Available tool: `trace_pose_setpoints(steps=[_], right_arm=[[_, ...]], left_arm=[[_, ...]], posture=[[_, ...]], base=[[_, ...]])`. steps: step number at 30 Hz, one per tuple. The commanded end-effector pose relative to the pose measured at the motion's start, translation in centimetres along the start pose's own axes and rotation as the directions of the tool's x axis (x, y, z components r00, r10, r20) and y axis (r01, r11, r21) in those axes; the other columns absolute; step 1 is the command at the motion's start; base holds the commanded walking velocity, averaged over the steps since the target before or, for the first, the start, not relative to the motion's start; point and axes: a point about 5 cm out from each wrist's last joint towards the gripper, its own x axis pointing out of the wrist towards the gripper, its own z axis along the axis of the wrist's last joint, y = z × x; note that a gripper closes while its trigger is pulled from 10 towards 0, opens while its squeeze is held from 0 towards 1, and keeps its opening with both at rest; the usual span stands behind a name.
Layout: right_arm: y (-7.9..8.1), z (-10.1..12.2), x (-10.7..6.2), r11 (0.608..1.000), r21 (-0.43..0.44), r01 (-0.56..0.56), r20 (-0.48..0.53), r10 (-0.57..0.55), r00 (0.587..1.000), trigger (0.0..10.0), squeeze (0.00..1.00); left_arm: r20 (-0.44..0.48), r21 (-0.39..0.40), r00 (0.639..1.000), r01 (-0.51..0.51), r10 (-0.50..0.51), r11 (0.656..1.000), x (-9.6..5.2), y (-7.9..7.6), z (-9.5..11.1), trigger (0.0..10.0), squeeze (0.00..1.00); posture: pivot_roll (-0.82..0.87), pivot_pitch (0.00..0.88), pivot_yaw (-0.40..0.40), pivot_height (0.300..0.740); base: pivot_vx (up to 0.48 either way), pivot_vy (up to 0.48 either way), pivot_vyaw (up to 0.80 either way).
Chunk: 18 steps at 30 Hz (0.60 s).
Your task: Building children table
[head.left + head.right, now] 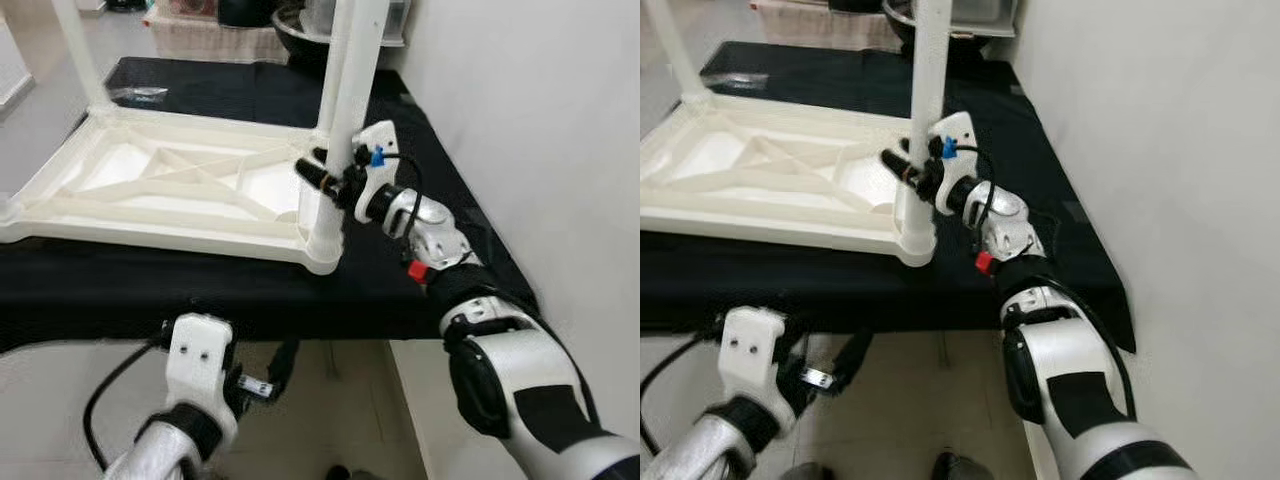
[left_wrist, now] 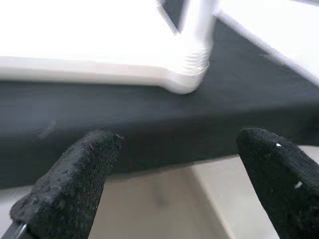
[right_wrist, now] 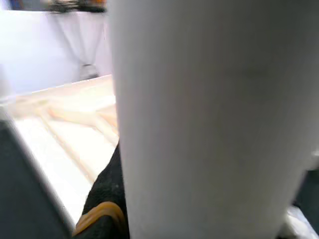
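While left hand (image 2: 174, 179) hangs spread, right hand (image 1: 335, 178) clenches upright table leg (image 1: 345, 110).

Smooth white plastic tabletop (image 1: 150, 190) lying upside down, ribbed underneath, faintly glossy. The leg (image 1: 345, 110) between the right gripper (image 1: 325, 178) fingers is the same smooth, satin white plastic. Matt black cloth (image 1: 200, 290) under it all. Left gripper (image 2: 174, 184) fingertips (image 2: 79, 174) show rough, pebbled black rubber. Glossy white arm shells, and pale, smooth floor tiles (image 1: 330, 420) beneath the left fingers.
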Motion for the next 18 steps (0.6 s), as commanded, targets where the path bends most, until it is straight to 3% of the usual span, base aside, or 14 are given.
trace_pose_setpoints(steps=[1, 7, 11, 13, 18], right_arm=[[0.6, -4.3, -0.6, 0.99, 0.098, 0.101, -0.183, -0.082, 0.98, 10.0, 0.0], [0.5, -3.7, -0.4, 0.967, 0.088, 0.24, -0.138, -0.227, 0.964, 10.0, 0.0], [0.5, -3.9, -0.4, 0.935, 0.097, 0.341, -0.176, -0.321, 0.931, 10.0, 0.0], [0.7, -3.0, -0.1, 0.901, 0.128, 0.415, -0.135, -0.398, 0.907, 10.0, 0.0], [2.0, -2.5, 0.4, 0.889, 0.116, 0.443, -0.116, -0.431, 0.895, 10.0, 0.0]], left_arm=[[0.007, 0.009, 1.0, 0.015, -0.015, 1.0, 0.3, -0.2, 0.2, 10.0, 0.0], [0.013, 0.021, 1.0, 0.002, -0.003, 1.0, 0.5, 0.4, 0.4, 10.0, 0.0], [0.015, 0.029, 1.0, -0.003, 0.002, 1.0, 0.7, 0.8, 0.5, 10.0, 0.0], [0.021, 0.034, 1.0, -0.005, 0.005, 0.999, 0.9, 0.9, 0.6, 10.0, 0.0], [0.027, 0.036, 1.0, -0.005, 0.004, 0.999, 1.1, 0.9, 0.7, 10.0, 0.0]], posture=[[0.17, 0.216, -0.12, 0.74], [0.17, 0.219, -0.121, 0.74], [0.17, 0.219, -0.121, 0.74], [0.17, 0.22, -0.119, 0.74], [0.17, 0.219, -0.119, 0.74]], base=[[0.0, 0.0, 0.0], [0.0, 0.0, 0.0], [0.0, 0.0, 0.0], [0.0, 0.0, 0.0], [0.0, 0.0, 0.0]])
